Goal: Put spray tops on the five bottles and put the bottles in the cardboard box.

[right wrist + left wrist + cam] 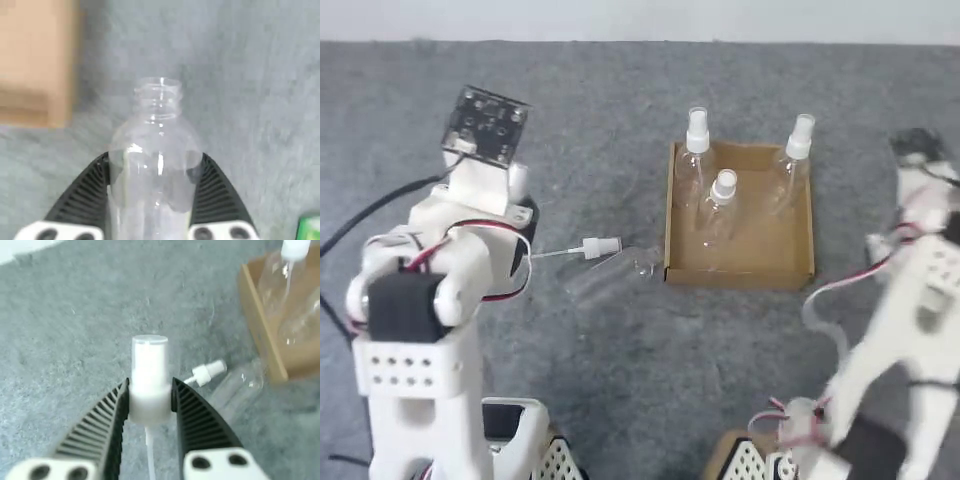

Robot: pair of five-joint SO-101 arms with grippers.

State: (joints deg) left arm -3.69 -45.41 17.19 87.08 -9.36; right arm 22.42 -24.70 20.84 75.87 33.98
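My left gripper [149,384] is shut on a white spray top [149,371], held upright above the grey cloth. Beyond it a second spray top [208,373] [599,247] lies on the cloth next to a clear bottle [241,385] [623,270] on its side. My right gripper [154,161] is shut on a clear bottle [158,142] whose neck is bare. The cardboard box [739,273] [262,335] [34,60] holds three upright bottles with spray tops [723,186]. The right arm [923,280] stands to the right of the box.
Grey cloth covers the table [620,380]. The left arm's tall white body [430,300] stands at the left, with cables beside it. Arm bases and wires [780,440] crowd the front edge. A green object [311,227] shows at one corner of the right wrist view.
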